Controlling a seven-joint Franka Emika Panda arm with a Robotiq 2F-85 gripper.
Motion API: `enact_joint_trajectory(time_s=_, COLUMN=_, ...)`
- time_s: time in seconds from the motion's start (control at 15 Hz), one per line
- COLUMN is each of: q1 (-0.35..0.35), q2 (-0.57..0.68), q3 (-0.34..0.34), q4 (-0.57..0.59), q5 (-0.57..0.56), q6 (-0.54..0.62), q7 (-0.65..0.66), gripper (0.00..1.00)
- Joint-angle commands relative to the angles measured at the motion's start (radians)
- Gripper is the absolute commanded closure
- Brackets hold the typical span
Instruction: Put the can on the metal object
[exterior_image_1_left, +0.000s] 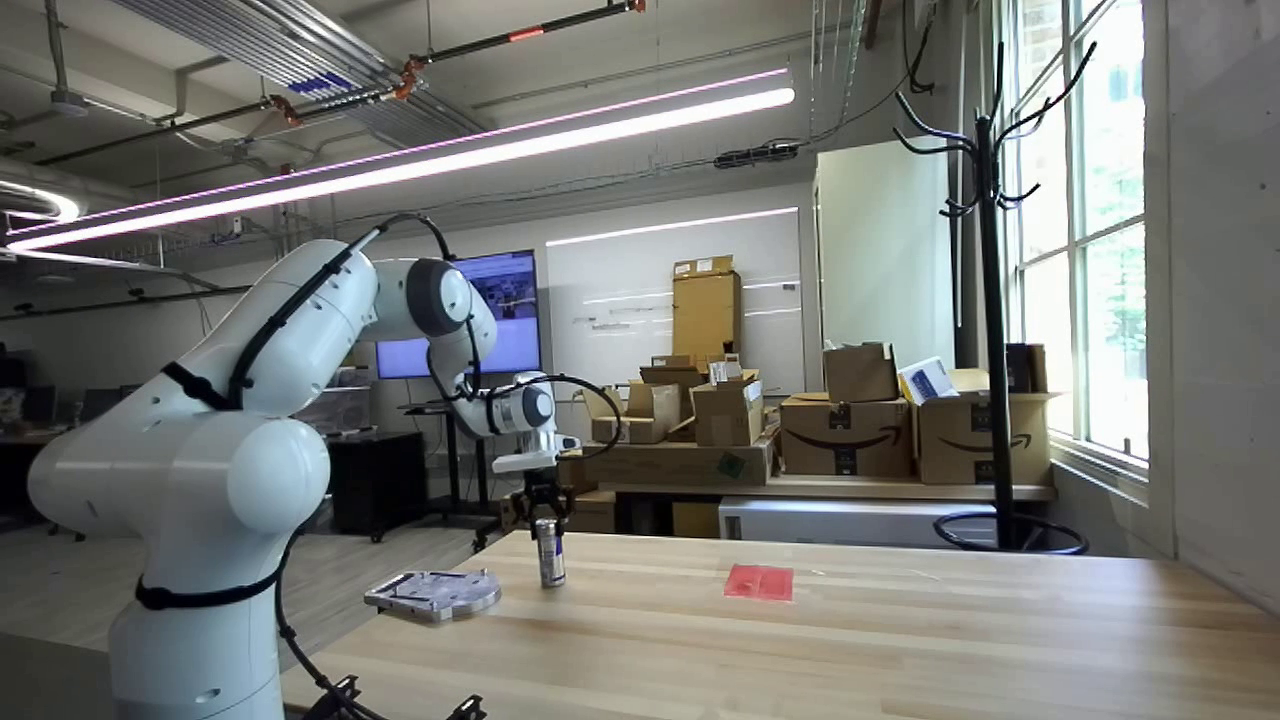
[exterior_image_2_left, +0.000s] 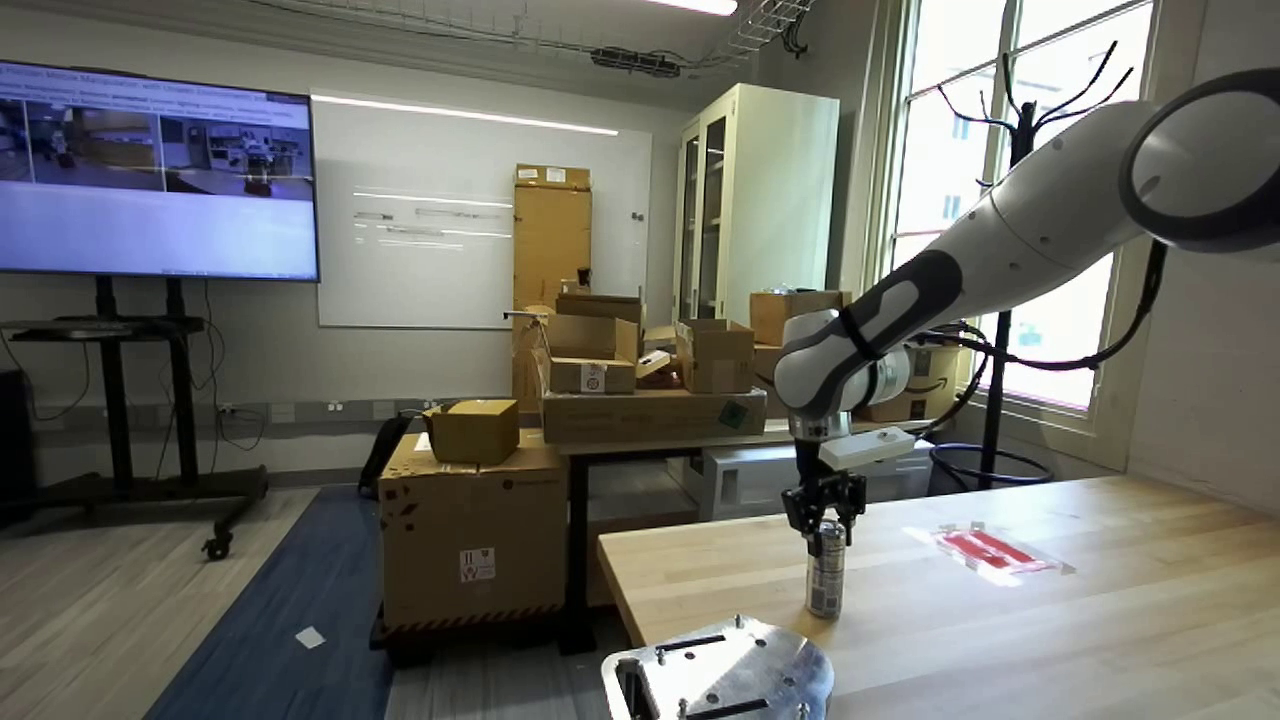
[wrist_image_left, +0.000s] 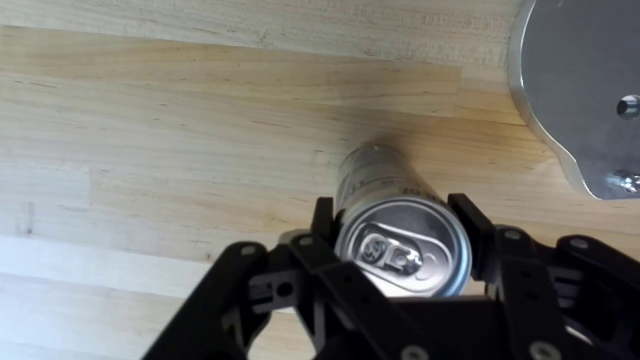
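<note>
Upright near the metal object (exterior_image_1_left: 435, 594) but apart from it, the slim can (wrist_image_left: 402, 235) is silvery grey, with a ring-pull lid and a bluish glint along the rim. The gripper (wrist_image_left: 395, 217) holds it near the top, narrowed to its width, a finger against either side, covering part of its flanks; the lettering is mostly blurred, and the wrist view cuts the metal object off.

On the screen (exterior_image_2_left: 155, 235) beyond the table (exterior_image_2_left: 1020, 630), the words "Mobile Manipulation" can be read. On two cartons (exterior_image_1_left: 846, 438) behind the table, the Amazon arrow is printed. On the can (wrist_image_left: 400, 225) at the table, the small print is blurred.
</note>
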Motion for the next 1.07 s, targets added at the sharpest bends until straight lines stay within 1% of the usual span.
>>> enact_joint_trajectory(time_s=0.0, q1=-0.009, q2=-0.011, q3=0.006, q4=-0.004, q5=0.009, q6=-0.006, q7=-0.035, gripper=0.66)
enact_joint_trajectory(time_s=0.33, q1=-0.009, q2=-0.088, q3=0.009, q4=-0.079, q5=0.009, q6=0.011, q7=-0.038, gripper=0.66)
enact_joint_trajectory(time_s=0.6, q1=0.008, q2=-0.204, q3=0.016, q4=-0.184, q5=0.001, q6=0.033, q7=-0.028, gripper=0.66)
enact_joint_trajectory(time_s=0.87, q1=0.039, q2=-0.315, q3=0.046, q4=-0.283, q5=0.002, q6=0.052, q7=-0.019, gripper=0.66)
enact_joint_trajectory(time_s=1.0, q1=0.068, q2=-0.344, q3=0.07, q4=-0.322, q5=0.0, q6=0.053, q7=-0.009, gripper=0.66)
